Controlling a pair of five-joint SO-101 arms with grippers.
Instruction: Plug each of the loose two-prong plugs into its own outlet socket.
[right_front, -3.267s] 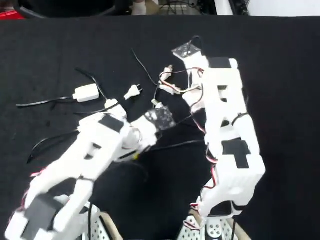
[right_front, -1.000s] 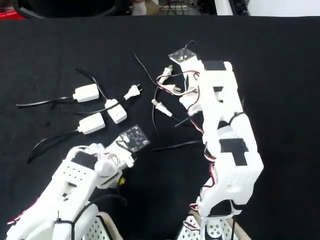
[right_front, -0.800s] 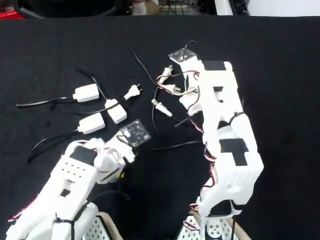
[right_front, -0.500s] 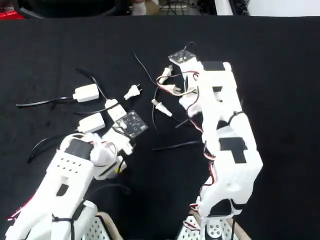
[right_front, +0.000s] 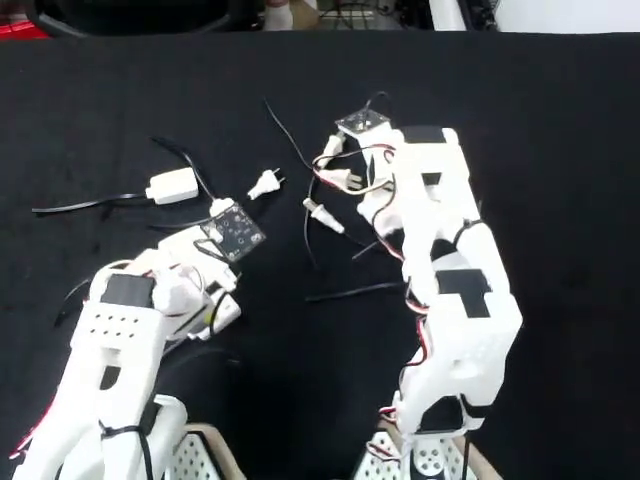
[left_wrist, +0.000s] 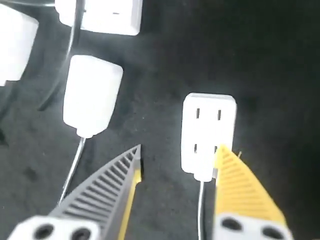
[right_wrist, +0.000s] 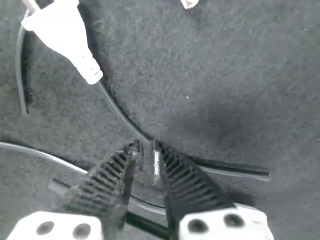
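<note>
In the left wrist view my left gripper (left_wrist: 179, 150) is open just above the black cloth. A white outlet socket (left_wrist: 209, 129) with two pairs of slots lies by its yellow finger (left_wrist: 235, 175). A second socket (left_wrist: 92, 95) with a cable lies beyond the grey finger (left_wrist: 117, 170). My right gripper (right_wrist: 145, 148) is shut over a black cord. A loose white plug (right_wrist: 62, 30) lies farther off. From above, the left arm (right_front: 120, 320) covers the sockets, and loose plugs (right_front: 265, 183) (right_front: 320, 213) lie between the arms.
Another socket (right_front: 172, 186) with a black cord lies at the left. More socket blocks (left_wrist: 100, 15) lie past the left gripper. Thin black cords (right_front: 350, 292) trail over the cloth between the arms. The right arm (right_front: 440, 230) stretches across the middle.
The left arm has pulled back from the centre, then swung left and forward over the sockets. The right arm has barely shifted.
</note>
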